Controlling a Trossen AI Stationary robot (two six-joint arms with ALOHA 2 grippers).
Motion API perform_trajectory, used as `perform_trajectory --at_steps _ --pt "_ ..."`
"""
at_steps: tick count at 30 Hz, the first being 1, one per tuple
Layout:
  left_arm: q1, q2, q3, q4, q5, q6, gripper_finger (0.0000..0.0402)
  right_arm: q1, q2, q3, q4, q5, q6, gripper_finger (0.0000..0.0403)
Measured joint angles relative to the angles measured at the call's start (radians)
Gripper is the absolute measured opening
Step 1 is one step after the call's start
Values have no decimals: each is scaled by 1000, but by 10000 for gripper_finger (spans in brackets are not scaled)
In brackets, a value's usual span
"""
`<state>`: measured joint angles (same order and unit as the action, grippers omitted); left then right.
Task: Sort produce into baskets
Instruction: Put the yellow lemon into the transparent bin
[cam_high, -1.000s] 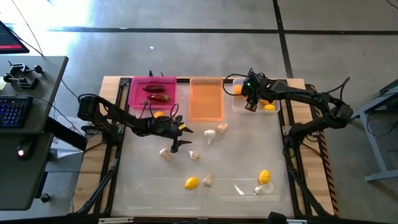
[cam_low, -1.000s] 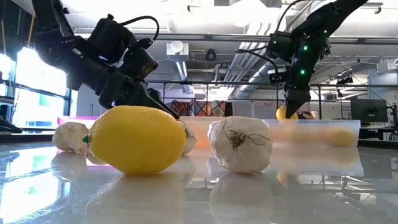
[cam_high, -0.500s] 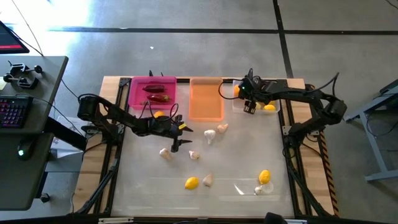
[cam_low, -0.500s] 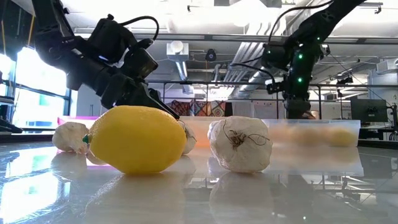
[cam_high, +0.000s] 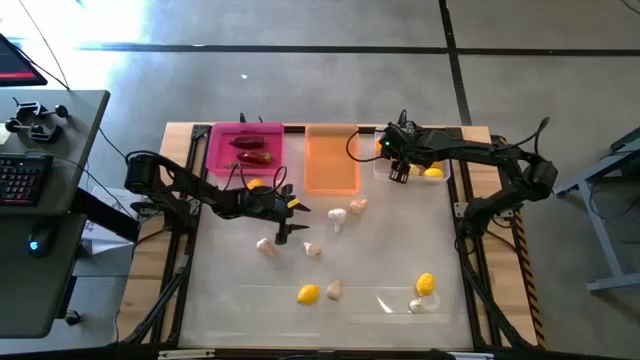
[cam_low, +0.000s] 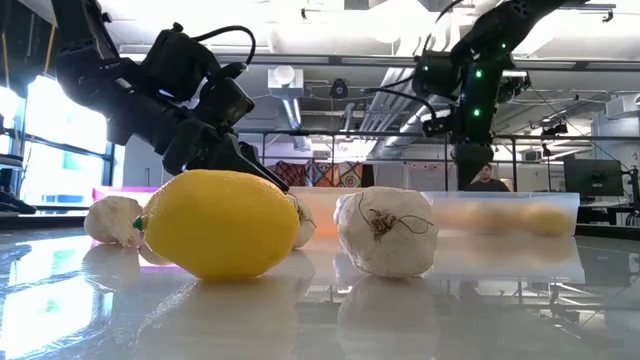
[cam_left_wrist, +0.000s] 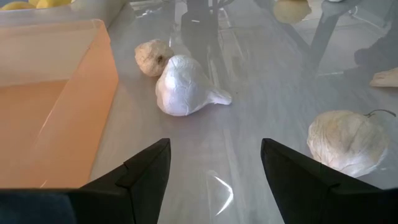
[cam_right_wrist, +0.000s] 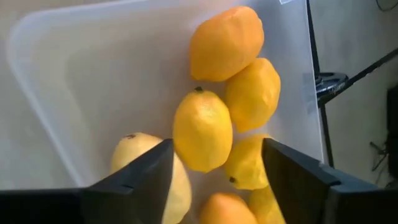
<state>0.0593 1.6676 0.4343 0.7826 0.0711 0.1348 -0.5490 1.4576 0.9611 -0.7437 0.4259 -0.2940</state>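
The right gripper is held above the clear basket at the far right of the surface, its fingers spread apart and empty; several lemons are seen lying in that basket directly beneath it. A drop-off of a lemon appears to be finished here.

The left gripper is poised low over the middle of the surface, fingers open and empty, with a garlic bulb just ahead of it beside the orange basket. Chili peppers lie in the pink basket.

Lemons and garlic remain scattered on the near part of the surface. Next, a loose item would have to be reached, straddled with open fingers and gripped.
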Motion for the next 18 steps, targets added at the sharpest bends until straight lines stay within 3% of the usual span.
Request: perform_trajectory --at_steps 4,10,18 --pt "0 0 0 -1 0 0 236 33 -48 -6 1 0 48 156" --pt "0 0 0 -7 0 -10 236 116 -187 -114 159 -8 85 16" --pt "0 -21 1 -2 -4 -26 236 273 -317 -293 451 39 222 24"
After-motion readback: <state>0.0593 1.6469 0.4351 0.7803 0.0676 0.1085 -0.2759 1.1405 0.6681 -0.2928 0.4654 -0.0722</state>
